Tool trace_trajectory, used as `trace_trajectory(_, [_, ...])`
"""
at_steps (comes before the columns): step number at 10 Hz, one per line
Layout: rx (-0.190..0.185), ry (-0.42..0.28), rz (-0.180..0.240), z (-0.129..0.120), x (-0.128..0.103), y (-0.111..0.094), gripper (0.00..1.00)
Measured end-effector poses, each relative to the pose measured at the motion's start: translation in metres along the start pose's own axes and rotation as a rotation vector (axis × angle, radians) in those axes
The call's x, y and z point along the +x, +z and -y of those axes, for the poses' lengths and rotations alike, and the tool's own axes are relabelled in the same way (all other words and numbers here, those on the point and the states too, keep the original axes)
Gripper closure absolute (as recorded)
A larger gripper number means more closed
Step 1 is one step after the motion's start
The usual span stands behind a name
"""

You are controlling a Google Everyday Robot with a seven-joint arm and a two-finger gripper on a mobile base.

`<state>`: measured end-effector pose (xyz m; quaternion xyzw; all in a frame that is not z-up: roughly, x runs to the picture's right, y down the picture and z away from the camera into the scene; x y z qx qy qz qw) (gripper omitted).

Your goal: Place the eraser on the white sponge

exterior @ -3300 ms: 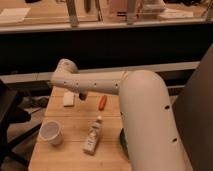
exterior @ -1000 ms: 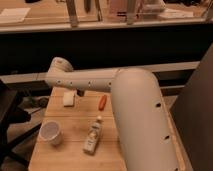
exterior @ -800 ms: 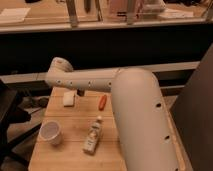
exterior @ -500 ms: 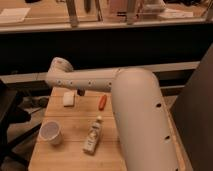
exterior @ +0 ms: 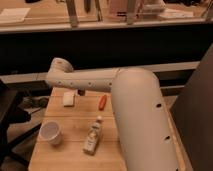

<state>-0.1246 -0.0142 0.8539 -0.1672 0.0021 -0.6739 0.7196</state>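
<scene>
The white sponge [exterior: 68, 98] lies at the far left of the wooden table [exterior: 70, 150]. My white arm [exterior: 95, 80] reaches across the table's back from the right, with its elbow at the upper left. A small dark part just under the arm, right of the sponge, is what shows of my gripper [exterior: 80, 92]; the rest is hidden behind the arm. I cannot make out the eraser; it may be hidden by the arm or in the gripper.
An orange-red oblong thing [exterior: 102, 102] lies right of the sponge. A white paper cup [exterior: 51, 133] stands front left. A small bottle [exterior: 93, 136] lies in the front middle. A dark chair [exterior: 10, 112] is at the left edge, and a dark counter runs behind the table.
The arm's elbow swung a little to the left and its bulk shifted left compared with 3.3 s ago. Over the last second nothing has visibly moved.
</scene>
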Motion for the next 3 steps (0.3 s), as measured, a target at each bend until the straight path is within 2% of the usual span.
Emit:
trace_trajectory(2, [0.000,-0.002,0.000,-0.0001,0.0001,0.0002,1.00])
trace_trajectory(3, [0.022,-0.005,0.012,0.0042,-0.0019,0.0001,1.00])
